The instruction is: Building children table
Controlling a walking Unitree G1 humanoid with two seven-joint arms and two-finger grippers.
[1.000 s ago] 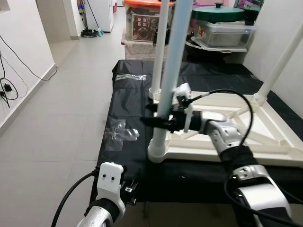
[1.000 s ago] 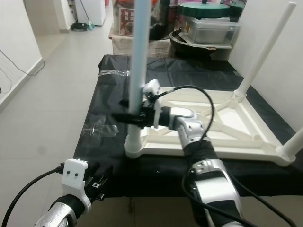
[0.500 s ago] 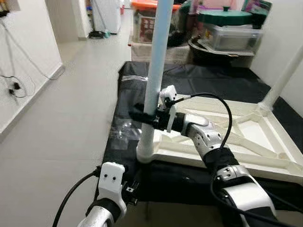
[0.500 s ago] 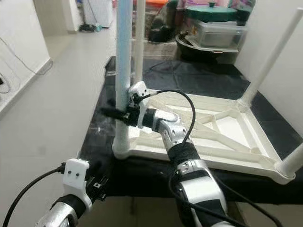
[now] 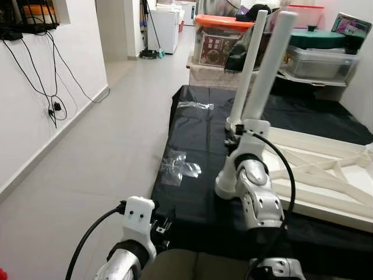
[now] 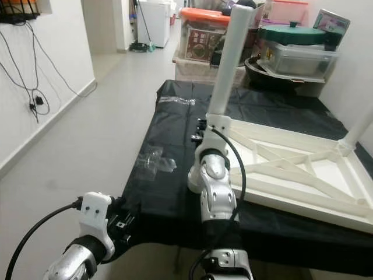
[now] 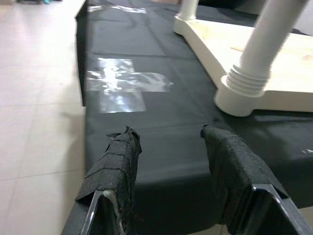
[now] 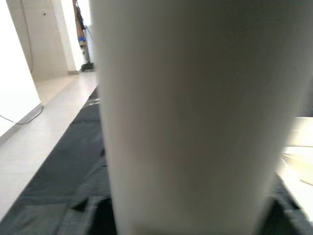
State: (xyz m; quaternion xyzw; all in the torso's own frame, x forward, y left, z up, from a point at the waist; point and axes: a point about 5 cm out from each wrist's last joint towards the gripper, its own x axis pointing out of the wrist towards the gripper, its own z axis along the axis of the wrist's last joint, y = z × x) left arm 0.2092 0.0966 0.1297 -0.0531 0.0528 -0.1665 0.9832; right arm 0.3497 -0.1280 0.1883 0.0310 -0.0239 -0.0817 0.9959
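Left tool [image 7: 168,147] hangs low at the near left, its two black tape-wrapped fingers [image 7: 116,161] spread apart with nothing between them, above the near edge of the black sheet [image 5: 192,143] that covers a work table. On that sheet, just ahead of the tool, lie crossed strips of clear tape; another clear strip [image 5: 196,105] lies farther off near the sheet's far edge.

Right of the crossed tape, the children's table [image 5: 326,175] lies upside down on the black sheet, its cream ribbed underside facing up. Its near-left leg [image 5: 265,79] stands upright from a ribbed round socket [image 7: 243,93] at the corner, and a second leg [image 5: 247,64] rises just behind it. In the right eye view, part of another leg [image 6: 356,131] shows at the table's far right corner.

Right tool [image 5: 232,139] reaches forward to the near-left leg, level with its lower part, the silver forearm [image 5: 256,192] in front of it. The right wrist view has the white leg right against the camera, but whether the fingers are clamped on it I cannot tell.

Beyond the sheet stand storage boxes, one with an orange lid [image 5: 224,35] and one clear tub [image 5: 317,55] under a green lid. Cables [image 5: 49,87] hang on the white wall at far left.
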